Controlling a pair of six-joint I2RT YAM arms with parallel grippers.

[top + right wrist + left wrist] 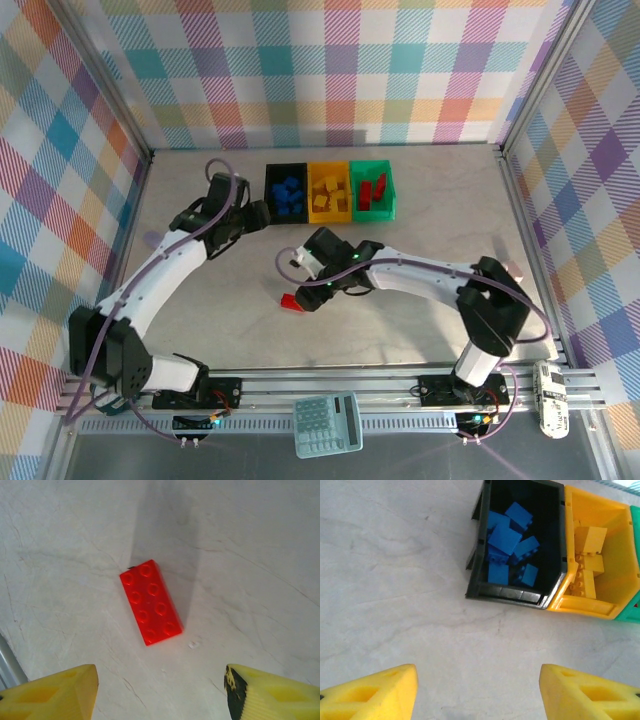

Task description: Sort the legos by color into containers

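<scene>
Right gripper (160, 692): jaws parted wide, nothing between them; both yellow fingertips are cut off by the lower edge of the right wrist view; a dark patch on the right-hand tip cannot be identified.

One red brick (151, 602), oblong with eight studs in two rows, lies flat on the table (250, 555) ahead of the gap, touching neither tip; its shadow falls beyond it. From the top camera this brick sits left of centre, well apart from the bins; the gripper hangs close above it, and its fingers are hard to tell from the arm there.

Left gripper (477, 692): jaws likewise apart and empty; tips cropped at the lower edge of the left wrist view; bare table lies between them and the black bin (505, 595).

The black bin holds blue bricks (507, 540), piled and overlapping; no reliable count; shadow hides the floor beneath them. The yellow bin (580, 609), joined at its side, holds yellow bricks (590, 555); these match the walls in colour, so outlines blur. The green bin (391, 195), last in the row, holds red bricks (372, 190); too small to count from above.

A teal calculator (327, 424) rests on the front rail between the arm bases; key markings illegible.
</scene>
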